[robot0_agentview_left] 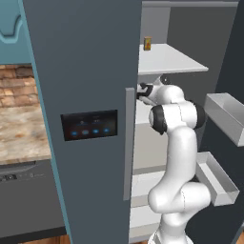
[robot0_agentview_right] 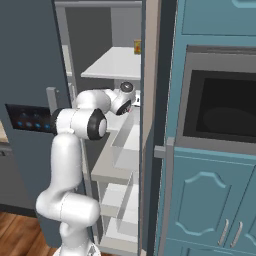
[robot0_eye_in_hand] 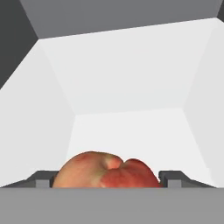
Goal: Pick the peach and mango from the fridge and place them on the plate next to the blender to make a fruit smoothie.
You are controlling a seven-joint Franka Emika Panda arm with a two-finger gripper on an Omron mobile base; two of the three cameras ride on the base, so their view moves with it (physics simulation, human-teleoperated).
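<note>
The peach (robot0_eye_in_hand: 107,171), reddish-orange and round, lies on a white shelf inside the fridge (robot0_agentview_left: 86,71). In the hand view it sits right between my two finger tips. My gripper (robot0_eye_in_hand: 109,177) is open, its jaws standing close on either side of the peach. In the left base view the gripper (robot0_agentview_left: 141,91) reaches into the fridge just under the upper shelf (robot0_agentview_left: 171,59), partly behind the edge of the closed door. The mango, the plate and the blender are out of view.
A small yellow-brown container (robot0_agentview_left: 147,43) stands on the upper shelf. The open right door carries grey bins (robot0_agentview_left: 224,114) close to my arm. White shelf walls (robot0_eye_in_hand: 39,113) box in the hand. A counter (robot0_agentview_left: 19,133) lies left, and a wall oven (robot0_agentview_right: 220,107) right.
</note>
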